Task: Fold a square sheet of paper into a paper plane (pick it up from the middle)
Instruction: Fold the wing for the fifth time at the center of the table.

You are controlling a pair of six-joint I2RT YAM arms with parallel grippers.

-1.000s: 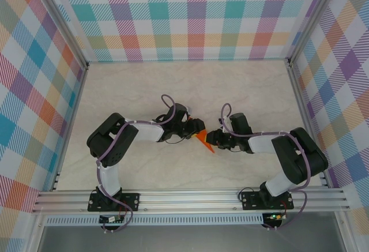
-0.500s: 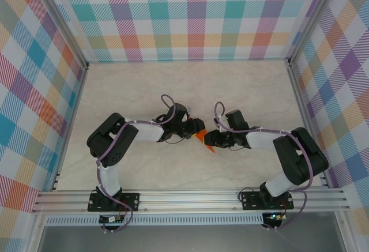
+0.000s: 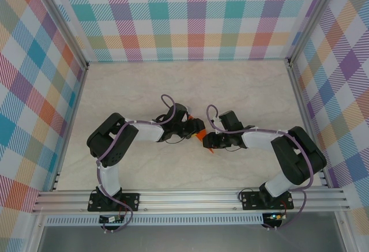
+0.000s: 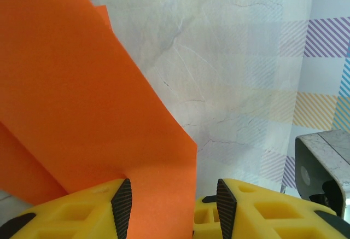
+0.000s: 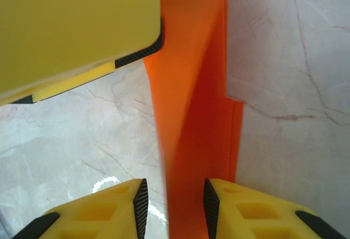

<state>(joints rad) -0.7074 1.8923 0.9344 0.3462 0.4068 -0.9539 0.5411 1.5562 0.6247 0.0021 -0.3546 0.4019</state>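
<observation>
Caught mid-fold with left claw (image 4: 173, 206) half spread astride the orange paper (image 4: 82, 102), a gap showing on one side; likewise with right claw (image 5: 174, 209) parted around the same strip, no firm pinch to be made out. Found between both claws near the middle of the desk (image 4: 235, 75); lifted or resting, cannot tell. Already creased into a long narrow wedge, so judged past halfway, with wings and final shaping seemingly left. Since a second ago, shifted right claw leftward, over the lower part of the paper, and kept left claw in place.
</observation>
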